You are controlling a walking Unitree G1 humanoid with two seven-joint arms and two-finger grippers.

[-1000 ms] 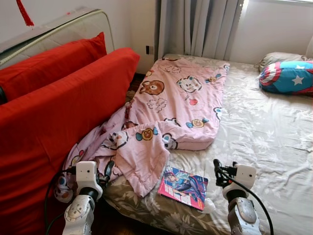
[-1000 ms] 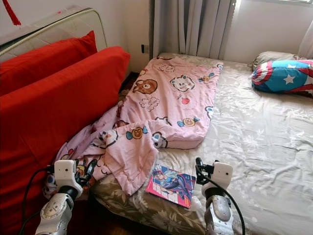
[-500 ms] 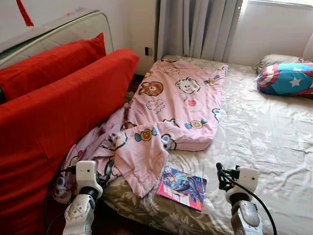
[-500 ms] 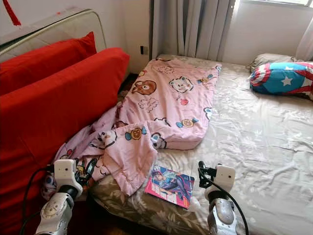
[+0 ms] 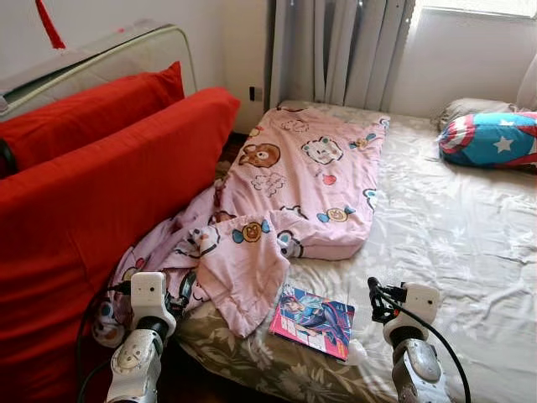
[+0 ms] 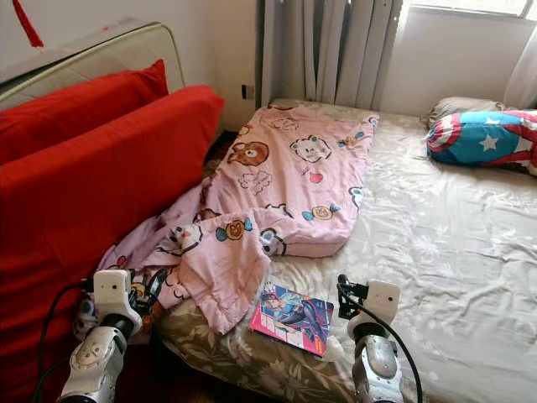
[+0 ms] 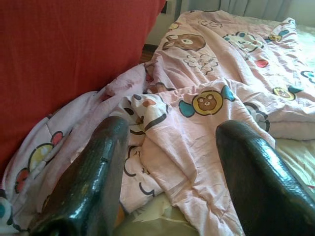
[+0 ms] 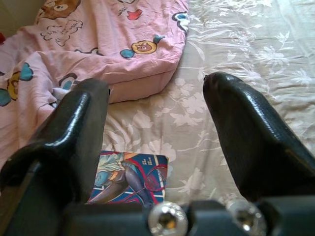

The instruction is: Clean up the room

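A pink cartoon-print quilt [image 5: 306, 180] lies rumpled along the bed's left side, its lower corner hanging off the edge by the red sofa. A colourful comic book [image 5: 314, 321] rests flat near the bed's front edge, just below the quilt's corner; the book [image 8: 129, 178] lies just left of my right gripper. My left gripper [image 5: 186, 292] hovers open at the hanging quilt corner [image 7: 187, 142], nothing between its fingers [image 7: 93, 177]. My right gripper [image 5: 373, 295] stands open just right of the book, above the sheet.
A red sofa [image 5: 92, 193] with a red cushion stands close to the bed's left side. A star-and-stripes pillow [image 5: 491, 138] lies at the bed's far right. Grey curtains [image 5: 336, 50] hang behind. The floral sheet [image 5: 453, 227] spreads across the right half.
The camera view has shifted slightly. Both grippers stay open in nearly the same places; quilt and book have not moved.
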